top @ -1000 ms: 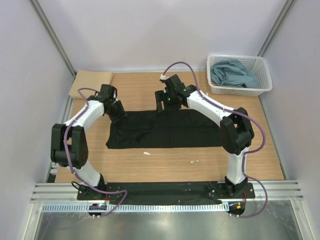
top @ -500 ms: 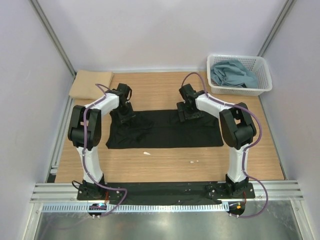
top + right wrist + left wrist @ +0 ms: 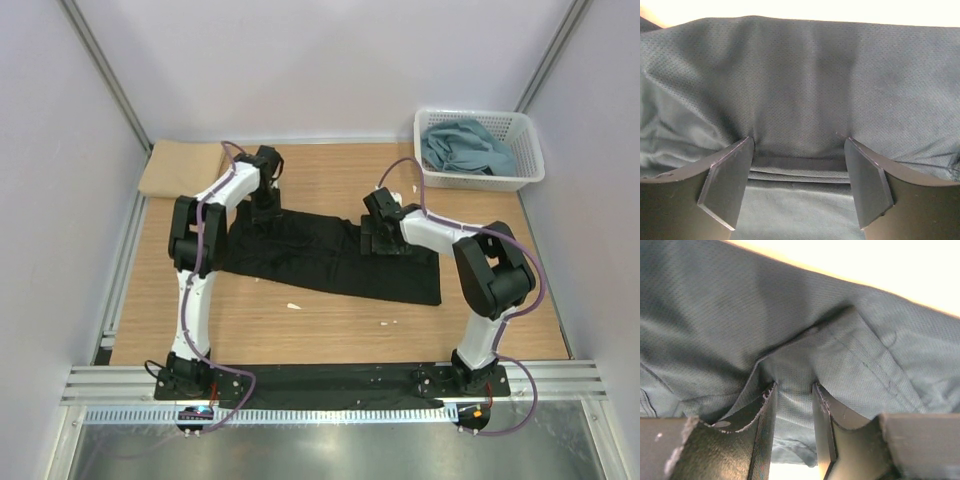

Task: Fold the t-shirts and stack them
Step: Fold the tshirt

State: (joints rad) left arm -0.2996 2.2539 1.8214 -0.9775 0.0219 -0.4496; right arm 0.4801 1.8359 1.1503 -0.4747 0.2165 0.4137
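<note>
A black t-shirt [image 3: 320,262] lies spread across the middle of the wooden table [image 3: 330,330], its far left part pulled up and rumpled. My left gripper [image 3: 265,200] is at that far left edge. In the left wrist view it [image 3: 794,387] is part open over a raised fold of the black cloth [image 3: 790,315]. My right gripper [image 3: 373,237] is low over the shirt's middle right. In the right wrist view it [image 3: 799,142] is open, its jaws straddling layered hems of the cloth [image 3: 805,75]. A folded tan shirt [image 3: 180,168] lies at the far left. Blue-grey shirts [image 3: 465,145] are in the basket.
A white lattice basket [image 3: 530,165] stands at the far right corner. Two small white scraps [image 3: 293,306] lie on the wood in front of the black shirt. Walls close in the table on the left, right and far sides.
Both arms have swung to the right. The left gripper has moved right and far, dragging the shirt's left edge up with it. The right gripper has moved down onto the shirt's middle right.
</note>
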